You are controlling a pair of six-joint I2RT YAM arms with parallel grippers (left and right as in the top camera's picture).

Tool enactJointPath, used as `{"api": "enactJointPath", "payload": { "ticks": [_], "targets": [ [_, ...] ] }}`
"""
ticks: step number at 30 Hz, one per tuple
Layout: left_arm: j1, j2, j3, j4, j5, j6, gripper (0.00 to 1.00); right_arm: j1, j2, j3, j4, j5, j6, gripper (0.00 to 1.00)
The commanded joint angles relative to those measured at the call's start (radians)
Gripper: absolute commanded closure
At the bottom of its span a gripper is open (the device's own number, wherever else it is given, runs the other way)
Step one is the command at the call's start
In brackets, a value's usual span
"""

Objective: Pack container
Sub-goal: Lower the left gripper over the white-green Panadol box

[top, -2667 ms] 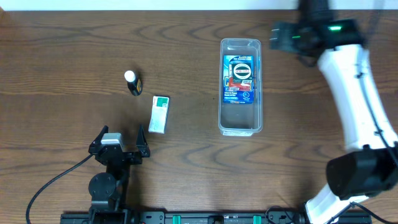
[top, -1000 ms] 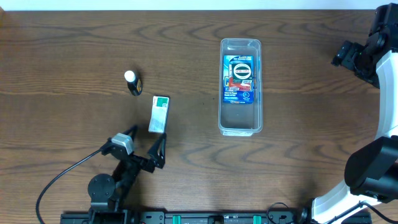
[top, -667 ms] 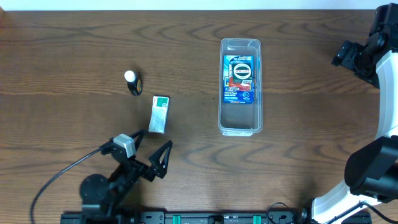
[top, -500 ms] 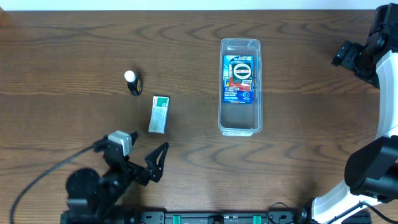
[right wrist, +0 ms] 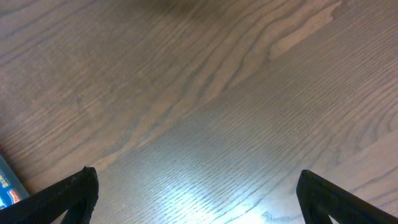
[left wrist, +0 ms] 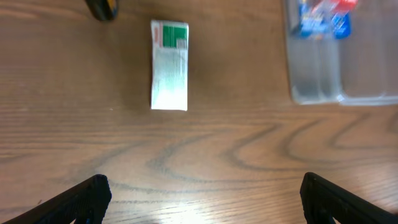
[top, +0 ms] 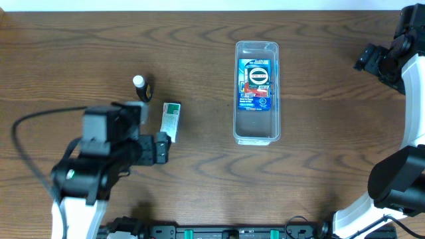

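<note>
Since half a second ago the left arm has lifted off the near edge of the table and swung forward. Its wrist now looms large in the overhead view, with the left gripper just beside the near end of the small box. Over the last second the right arm has not shifted, and the right gripper hangs at the far right edge, well apart from everything else.

From overhead the container lies lengthwise a little right of centre, with a blue packet flat inside it toward the far end. The white-capped bottle lies just beyond the box and to its left. That view does not show how far either pincer is spread.

The left wrist camera settles it for that side: the left gripper is spread wide, its tips in the bottom corners with only wood between them. Ahead of it the box lies lengthwise, its green end away from the camera. The dark bottom of the bottle cuts the top edge. A near corner of the container fills the upper right, with the packet's edge inside.

The right wrist camera shows the right gripper equally wide over bare, glare-lit grain, tilted across the boards. A sliver of blue print sits at the lower left edge, too little to identify
</note>
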Motion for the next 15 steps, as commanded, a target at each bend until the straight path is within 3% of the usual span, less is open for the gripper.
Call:
{"api": "enactJointPath", "payload": {
  "ticks": [1,6,15],
  "targets": [
    [-0.031,0.06,0.019,0.018,-0.034,0.004,0.02,-0.004,0.005,-0.007,-0.001,0.01,-0.003,0.01],
    [-0.031,0.143,0.02,0.045,-0.016,-0.035,0.02,-0.004,0.005,-0.007,-0.001,0.01,-0.003,0.01],
    [-0.157,0.336,0.034,0.062,-0.309,-0.15,0.02,-0.004,0.005,-0.007,-0.001,0.01,-0.003,0.01]
  ]
}}
